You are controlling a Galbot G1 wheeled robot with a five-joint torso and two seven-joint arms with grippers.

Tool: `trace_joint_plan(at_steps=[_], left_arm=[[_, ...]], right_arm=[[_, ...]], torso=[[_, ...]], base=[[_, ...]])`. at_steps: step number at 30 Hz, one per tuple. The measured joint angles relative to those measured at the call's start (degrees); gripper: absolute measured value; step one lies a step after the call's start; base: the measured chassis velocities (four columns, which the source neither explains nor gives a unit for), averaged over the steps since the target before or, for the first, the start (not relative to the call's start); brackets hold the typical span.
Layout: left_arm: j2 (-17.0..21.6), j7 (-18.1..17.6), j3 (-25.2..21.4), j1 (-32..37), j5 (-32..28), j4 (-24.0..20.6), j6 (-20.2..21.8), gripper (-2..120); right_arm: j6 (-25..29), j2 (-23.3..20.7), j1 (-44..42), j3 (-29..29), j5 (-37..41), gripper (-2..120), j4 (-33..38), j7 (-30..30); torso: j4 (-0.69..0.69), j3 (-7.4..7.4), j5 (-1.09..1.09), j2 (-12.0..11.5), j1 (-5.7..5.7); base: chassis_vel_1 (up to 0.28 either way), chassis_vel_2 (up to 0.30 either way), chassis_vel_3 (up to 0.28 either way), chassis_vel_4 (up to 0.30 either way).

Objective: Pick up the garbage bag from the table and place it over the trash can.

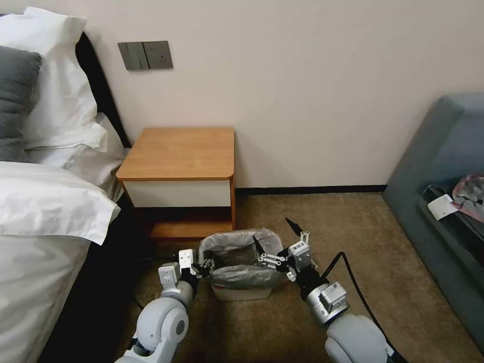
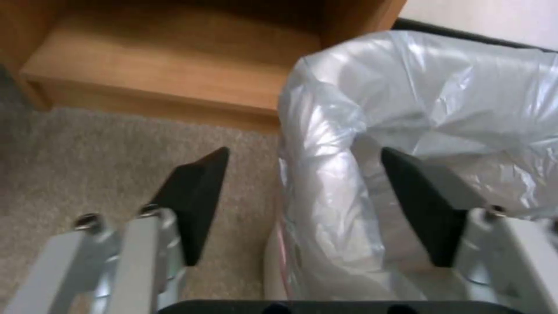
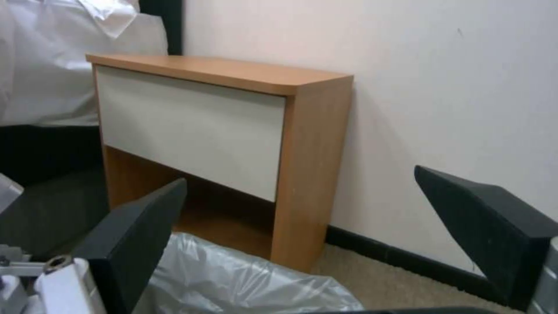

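Straddling the bin's near-left rim, my left gripper [image 2: 302,200] is spread open with bag film between its fingers, nothing pinched. My right gripper [image 1: 281,237] hangs open above the right rim. The garbage bag [image 1: 242,259] already drapes over the trash can [image 1: 237,292], on the carpet before the nightstand [image 1: 181,151], whose top is bare. I judge the film light, soft and slippery; best pinched at the folded rim.

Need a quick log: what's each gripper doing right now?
Left gripper: open, straddling the silver-grey plastic garbage bag on the bin's rim.
Right gripper: open, holding nothing.
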Motion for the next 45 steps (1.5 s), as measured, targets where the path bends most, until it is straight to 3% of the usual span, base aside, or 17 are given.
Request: trace_joint_plan(at_steps=[3,6,8,13,16,17,19,20,22,26,31,45], left_arm=[[0.23,0.2,-0.11,0.35,0.78,-0.39,-0.51,87],[0.35,0.66,-0.28,0.61,2.07,-0.58,-1.92,94],[0.38,0.72,-0.32,0.65,2.32,-0.6,-2.31,95],[0.54,1.6,-0.6,0.96,4.02,-0.61,-8.6,97],[0.76,3.34,-0.75,1.37,6.9,-0.37,-14.73,100],[0.88,5.11,-1.05,1.57,10.1,0.56,-20.1,100],[0.88,5.11,-1.05,1.57,10.1,0.56,-20.1,100],[0.97,6.57,-1.48,1.57,12.87,2.18,-26.73,100],[1.28,6.75,-1.84,1.22,14.06,4.48,-32.53,100],[1.91,6.46,-2.38,1.1,14.16,6.19,-34.2,100],[1.86,5.77,-2.39,1.04,13.64,6.41,-34.35,100],[1.78,5.55,-2.45,1.14,12.57,6.15,-33.38,99]], right_arm=[[0.03,0.49,0.02,-0.41,-0.21,100,-0.15,-0.04],[0.22,0.97,0.12,-0.45,-0.24,100,-0.48,-0.05],[0.34,1.13,0.15,-0.44,-0.24,100,-0.64,-0.05],[0.33,3.06,0.6,-0.2,-0.72,100,-1.97,2.52],[-1.26,4.93,1.22,-0.07,-1.12,100,-3.43,8.24],[-1.11,5.44,1.21,0.65,-0.2,100,-4.28,9.16],[-1.11,5.44,1.21,0.65,-0.2,100,-4.28,9.16],[0.13,5.87,1.17,1.71,-0.13,100,-5.53,9.76],[1.64,7.19,1.06,2.86,0.65,100,-6.62,12.33],[6.67,12.17,0.05,5.6,0.29,100,-9.1,14.69],[7.86,14.85,-0.63,7.53,0.44,100,-10.16,12.85],[8.31,15.9,-0.19,9.15,-0.37,100,-10.81,10.82]], torso=[[0.0,0.0,0.0,0.0,0.0],[0.0,0.0,0.0,0.0,0.0],[0.0,0.0,0.0,0.0,0.0],[0.0,0.0,0.0,0.0,0.0],[0.01,0.0,0.01,0.0,0.0],[0.01,0.0,0.0,0.0,0.0],[0.01,0.0,0.0,0.0,0.0],[0.0,0.0,0.0,0.0,0.0],[0.0,0.0,-0.01,0.0,0.0],[0.0,0.0,0.0,0.0,0.0],[0.0,0.0,0.0,0.0,0.0],[0.0,0.0,0.0,0.0,0.0]], base=[[0.0,0.0,0.0,0.0],[0.0,0.0,0.0,0.0],[0.0,0.0,0.0,0.0],[0.0,0.0,0.0,0.0],[0.0,0.0,0.0,0.0],[0.0,0.0,0.0,0.0],[0.0,0.0,0.0,0.0],[0.0,0.0,0.0,0.0],[0.0,0.0,0.0,0.0],[0.0,0.0,0.0,0.0],[0.0,0.0,0.0,0.0],[0.0,0.0,0.0,0.0]])
